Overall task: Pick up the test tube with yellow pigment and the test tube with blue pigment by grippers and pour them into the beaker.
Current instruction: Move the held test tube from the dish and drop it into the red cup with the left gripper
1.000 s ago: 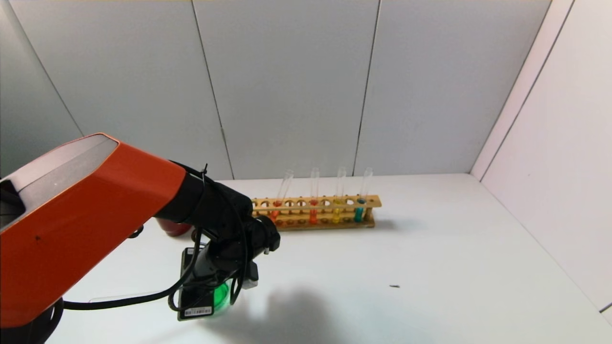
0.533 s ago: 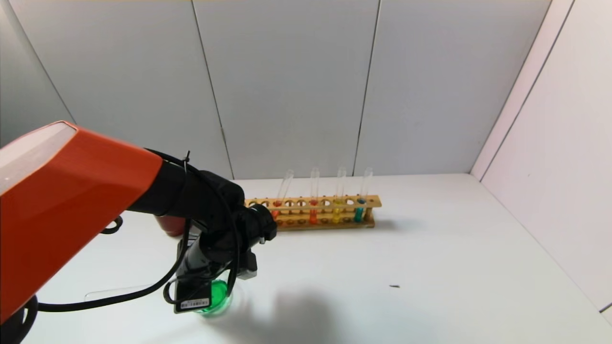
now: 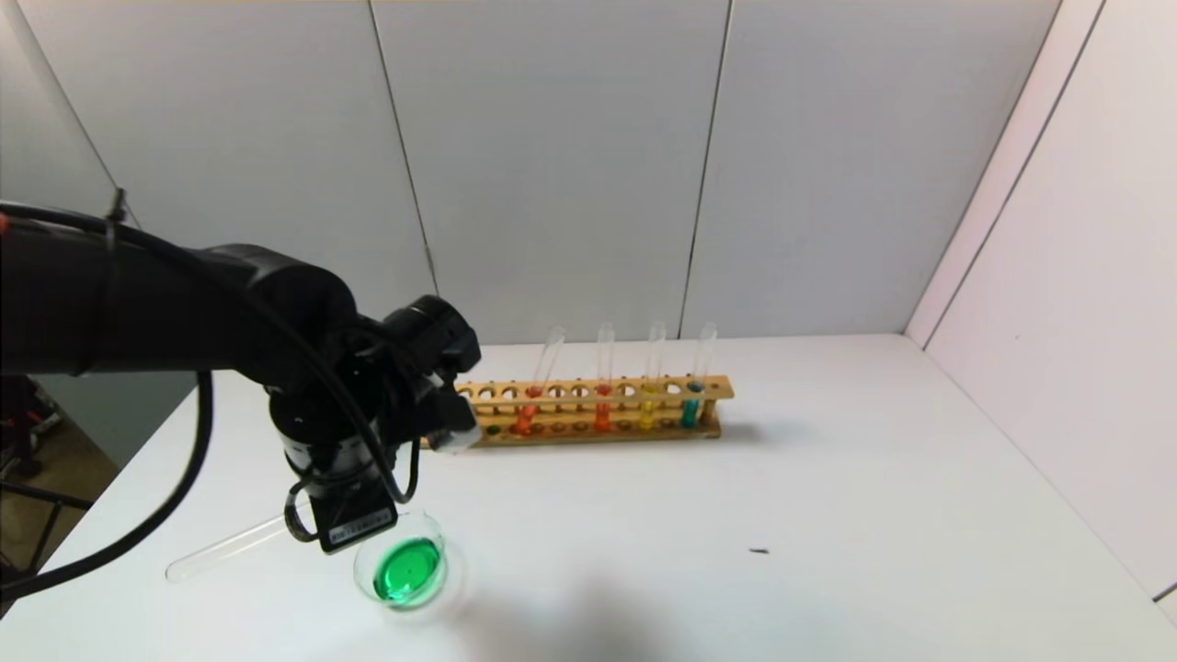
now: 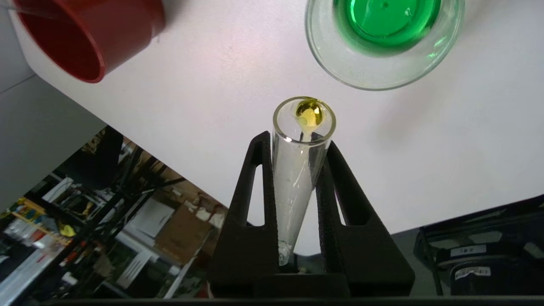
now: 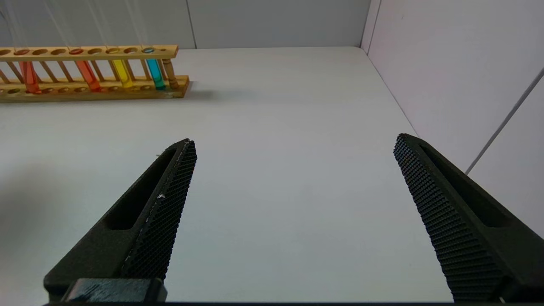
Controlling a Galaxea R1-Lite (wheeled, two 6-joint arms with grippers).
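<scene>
The left gripper (image 4: 297, 170) hangs above the white desk (image 3: 736, 515), its fingers (image 4: 250, 204) clamped on a nearly empty yellow tube (image 4: 299, 170) held beside the beaker (image 3: 402, 570). The beaker holds green liquid. A blue tube (image 3: 691, 400) stands in the wooden rack (image 3: 598, 409). The right gripper (image 5: 293, 212) hovers over bare desk, fingers wide apart.
</scene>
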